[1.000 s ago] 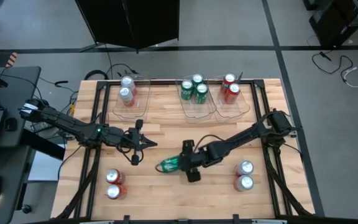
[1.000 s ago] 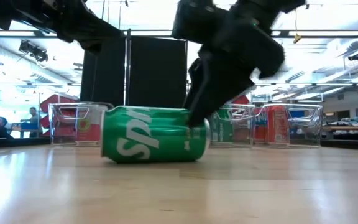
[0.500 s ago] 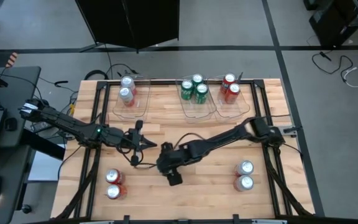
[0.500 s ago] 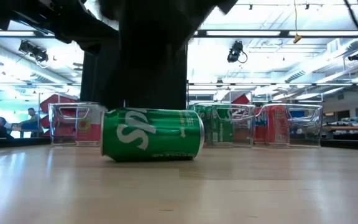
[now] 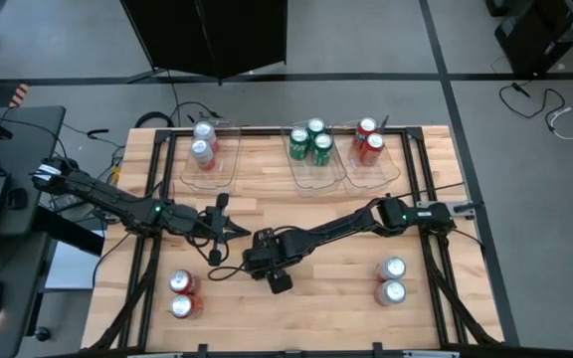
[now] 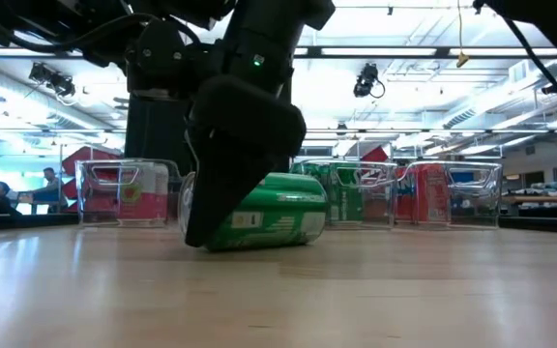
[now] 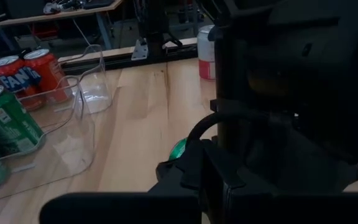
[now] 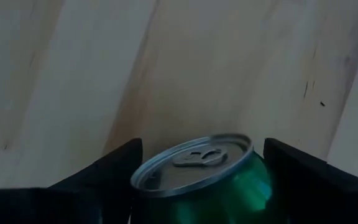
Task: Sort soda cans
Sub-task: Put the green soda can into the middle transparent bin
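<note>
A green soda can [image 6: 280, 220] lies on its side at the table's middle; its silver top [image 8: 194, 157] shows in the right wrist view. My right gripper [image 5: 265, 261] stands over it and hides it from above, one dark finger on each side of its body. My left gripper [image 5: 219, 231] waits just left of it, touching nothing. Three clear bins stand along the far edge: one holds two silver cans [image 5: 204, 145], one three green cans [image 5: 309, 143], one two red cans [image 5: 368, 141]. My right gripper has the green can's body [image 8: 229, 193] between its two fingers [image 8: 114, 169], one on each side wall, just behind the silver top. It comes slanting down from above, from the table's right. The can lies on its side on the table.
Two red cans [image 5: 182, 294] stand near the near-left corner, and two more cans [image 5: 391, 280] near the near-right corner. The right arm's body fills most of the left wrist view. Bare wood lies between the bins and the grippers.
My right gripper has moved toward the table's left, passing over the green can and coming down around it. The can still lies broadside to the low camera.
</note>
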